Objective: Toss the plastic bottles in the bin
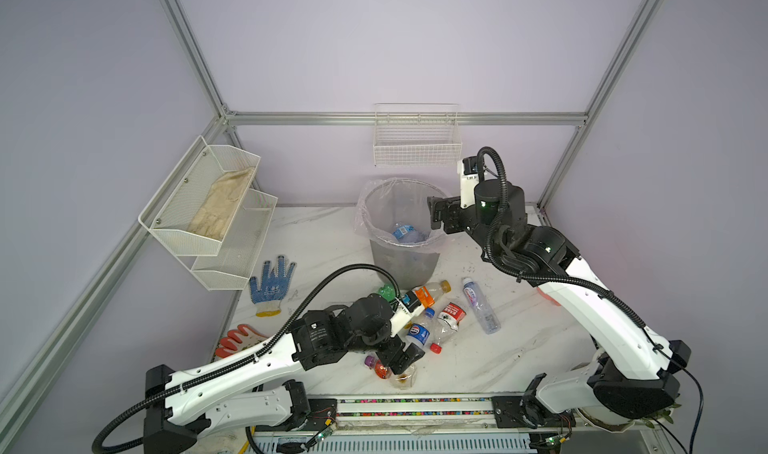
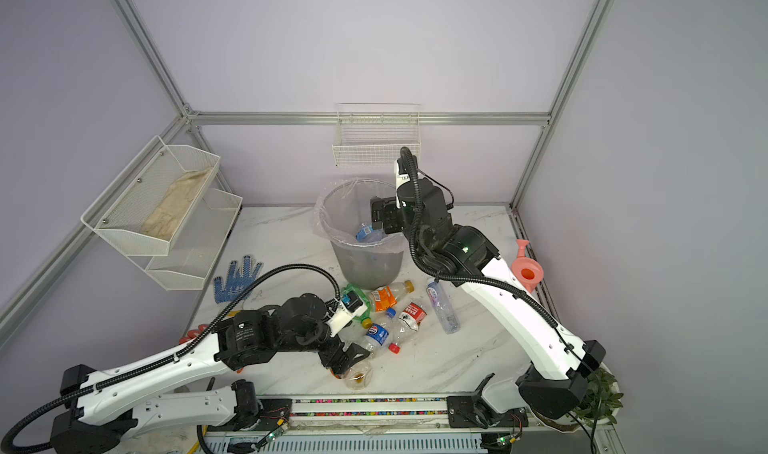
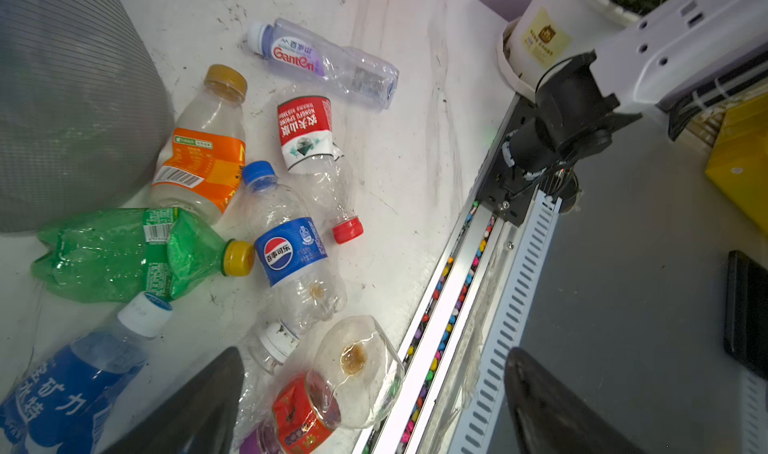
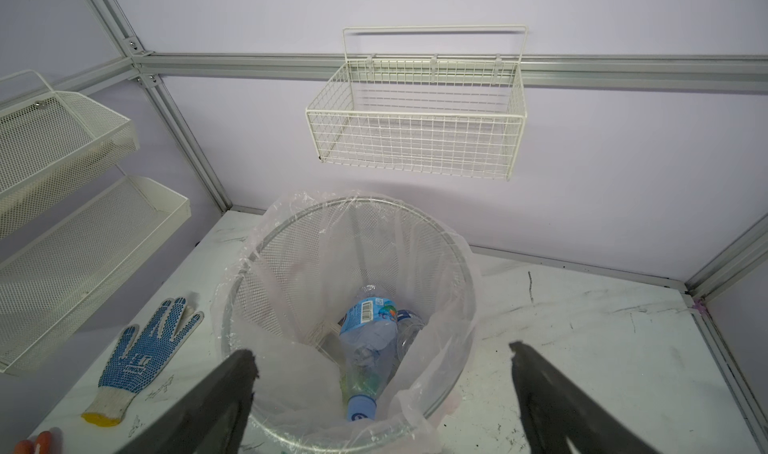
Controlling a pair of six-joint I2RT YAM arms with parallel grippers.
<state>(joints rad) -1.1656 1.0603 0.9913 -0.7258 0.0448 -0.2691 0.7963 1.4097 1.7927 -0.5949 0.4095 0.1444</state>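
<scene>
left gripper agape over crushed red bottle at bench edge | right gripper released, empty, above bin | bottles mostly before bin, some inside | risk: nudge knocks red bottle off edge

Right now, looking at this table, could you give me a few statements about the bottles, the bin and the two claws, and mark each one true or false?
1. The right claw hangs open above the bin, holding nothing. True.
2. The bin is empty. False: a blue-labelled bottle lies inside it.
3. The green bottle lies on the table beside the bin. True.
4. The Pepsi bottle has a red cap. False: its cap is blue.
5. The left claw grips a bottle. False: it hangs open above a clear bottle, holding nothing.
</scene>
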